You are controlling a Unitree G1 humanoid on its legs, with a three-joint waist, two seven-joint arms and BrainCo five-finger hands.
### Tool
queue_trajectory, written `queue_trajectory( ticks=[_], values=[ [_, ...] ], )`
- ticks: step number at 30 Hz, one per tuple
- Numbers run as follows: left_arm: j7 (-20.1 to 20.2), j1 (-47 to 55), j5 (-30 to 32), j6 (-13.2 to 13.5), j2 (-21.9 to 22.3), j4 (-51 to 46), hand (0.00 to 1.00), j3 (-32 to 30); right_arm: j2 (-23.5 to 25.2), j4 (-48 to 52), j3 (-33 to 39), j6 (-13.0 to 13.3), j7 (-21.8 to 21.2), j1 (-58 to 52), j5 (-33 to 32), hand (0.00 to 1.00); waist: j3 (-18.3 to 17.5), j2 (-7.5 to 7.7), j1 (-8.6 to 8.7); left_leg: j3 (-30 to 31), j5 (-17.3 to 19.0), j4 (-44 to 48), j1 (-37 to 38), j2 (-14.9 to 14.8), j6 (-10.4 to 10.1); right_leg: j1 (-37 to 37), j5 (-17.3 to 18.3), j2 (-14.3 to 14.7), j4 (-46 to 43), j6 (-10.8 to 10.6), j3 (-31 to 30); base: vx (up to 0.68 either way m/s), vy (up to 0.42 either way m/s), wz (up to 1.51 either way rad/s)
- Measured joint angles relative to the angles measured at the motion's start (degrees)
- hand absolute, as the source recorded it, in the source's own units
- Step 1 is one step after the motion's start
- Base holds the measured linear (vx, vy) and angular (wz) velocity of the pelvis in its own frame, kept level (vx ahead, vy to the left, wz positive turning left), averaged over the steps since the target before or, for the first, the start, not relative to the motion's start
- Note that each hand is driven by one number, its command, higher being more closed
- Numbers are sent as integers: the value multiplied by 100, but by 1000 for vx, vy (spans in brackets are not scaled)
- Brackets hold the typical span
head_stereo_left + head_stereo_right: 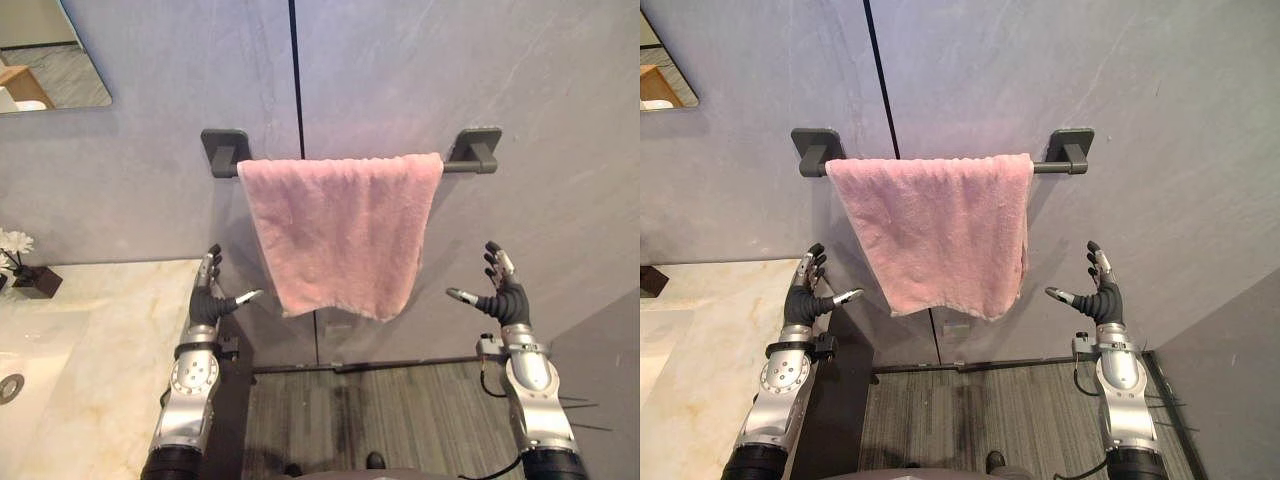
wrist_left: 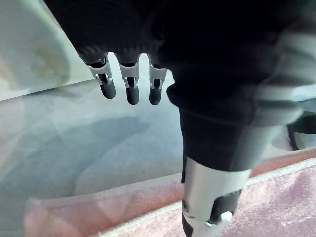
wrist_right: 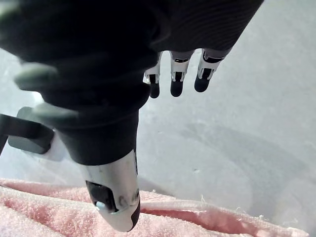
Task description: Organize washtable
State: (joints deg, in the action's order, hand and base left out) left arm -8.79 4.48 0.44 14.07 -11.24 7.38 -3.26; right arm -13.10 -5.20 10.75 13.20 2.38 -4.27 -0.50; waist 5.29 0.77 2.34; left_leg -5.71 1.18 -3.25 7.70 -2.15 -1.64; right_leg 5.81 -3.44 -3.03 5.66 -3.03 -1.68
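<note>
Two hands are raised with fingers relaxed and spread, grasping nothing. The left hand (image 1: 207,300) is just beside the lower left edge of a pink terry towel (image 1: 340,230), and the right hand (image 1: 505,295) is near its lower right corner; neither touches the cloth. The towel hangs draped over a dark grey metal wall rail (image 1: 462,165) on the grey stone wall (image 1: 560,90), with its bottom hem slanting. At the left, a cream marble bench (image 1: 110,330) carries a small dark pot of white flowers (image 1: 35,282) against the wall.
</note>
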Motion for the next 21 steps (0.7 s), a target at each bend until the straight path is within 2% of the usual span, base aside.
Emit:
queue_trajectory(
  ticks=[5, 8, 13, 15, 21],
  values=[
    [123, 401, -210, -1, 232, -3, 0, 32, 207, -90, 69, -4, 17, -406, 51, 0, 1, 6, 20, 8, 0, -2, -5, 4, 0, 3, 0, 1, -1, -4, 24, -7, -6, 1],
    [252, 670, -203, -4, 284, 85, 0, 64, 277, -603, 66, -33, 15, -575, 200, 0, 3, 10, 12, 42, -1, 4, -6, 12, 0, 13, 3, 9, -1, -8, 66, -42, -31, 6],
    [394, 953, -205, -99, 310, 1233, 0, 92, 323, -1885, 42, -150, 3, -833, 708, 0, 9, 21, 5, 95, -1, 20, 32, 21, -1, 79, 15, 4, -1, -25, 130, -40, -23, 6],
    [457, 1091, -205, -137, 309, 1479, 0, 84, 325, -2152, 38, -235, -6, -950, 799, 0, 8, 23, 3, 93, 0, 20, 45, 20, -2, 90, 22, 4, -1, -32, 132, -35, -17, 1],
    [596, 1334, -192, -247, 308, 2633, 0, 21, 322, -3064, -20, -266, -21, -1228, 1197, 0, 8, 22, 0, 72, 21, 20, 107, 13, -33, 84, 110, 3, -145, -33, 121, -36, -12, -1]
  ],
)
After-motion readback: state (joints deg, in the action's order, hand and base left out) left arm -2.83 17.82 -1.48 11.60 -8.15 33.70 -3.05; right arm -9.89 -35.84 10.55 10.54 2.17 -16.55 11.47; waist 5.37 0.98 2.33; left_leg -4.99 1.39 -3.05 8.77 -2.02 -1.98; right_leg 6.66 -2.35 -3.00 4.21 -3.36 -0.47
